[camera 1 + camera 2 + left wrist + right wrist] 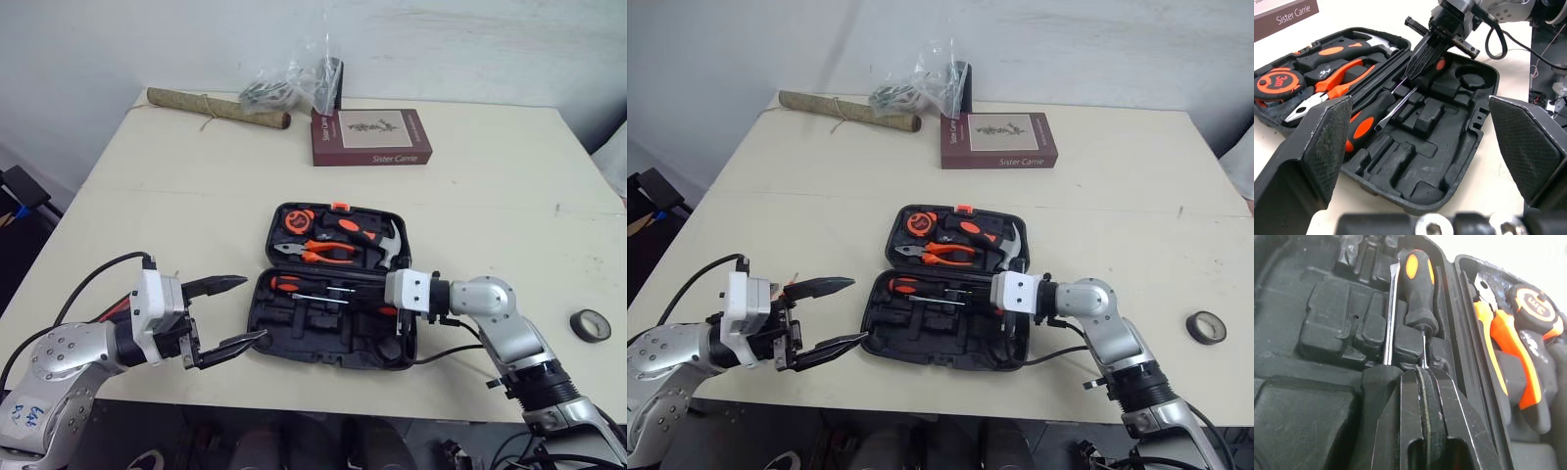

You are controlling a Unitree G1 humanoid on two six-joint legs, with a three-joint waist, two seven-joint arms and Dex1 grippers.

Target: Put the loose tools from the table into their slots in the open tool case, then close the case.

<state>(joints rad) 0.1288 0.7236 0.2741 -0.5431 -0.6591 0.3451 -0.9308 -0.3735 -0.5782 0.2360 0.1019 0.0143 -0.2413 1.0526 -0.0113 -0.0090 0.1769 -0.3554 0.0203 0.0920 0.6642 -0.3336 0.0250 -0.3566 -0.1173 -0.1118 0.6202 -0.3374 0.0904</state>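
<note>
Right now, on the right wrist camera, the right gripper (1422, 373) is closed down on the thin shaft of the orange-and-black screwdriver (1418, 289). The handle lies in its groove in the near half of the tool case (1303, 431), so I read the pinch as a way to steer the shaft down into its channel. Just beside it a flat-blade screwdriver (1390, 313) lies seated and points the opposite way. The pliers (1498, 333) and the tape measure (1540, 308) sit in the lid half, beyond the hinge.

On the left wrist camera, the left gripper (1419, 100) is spread wide with nothing between its textured pads (1327, 142). It looks along the case toward the right gripper, whose closed fingers slant down into the moulded tray. The hammer (1359, 45) rests in the lid half. I judge the left arm is kept open and clear so it stays out of the seating work and is ready for what comes next.

On the head cameras, the case lies open in the middle of the counter (196, 196). The left gripper hovers just beside the case's left end, and the right gripper reaches in from the right end. The book (372, 137) and the roll of tape (591, 324) lie well apart from the case and have no slot in it. But another red-handled tool still lies loose on the table, partly hidden by the left arm, so I take this screwdriver not to be the last tool, with release and then that tool to come before closing the lid
</note>
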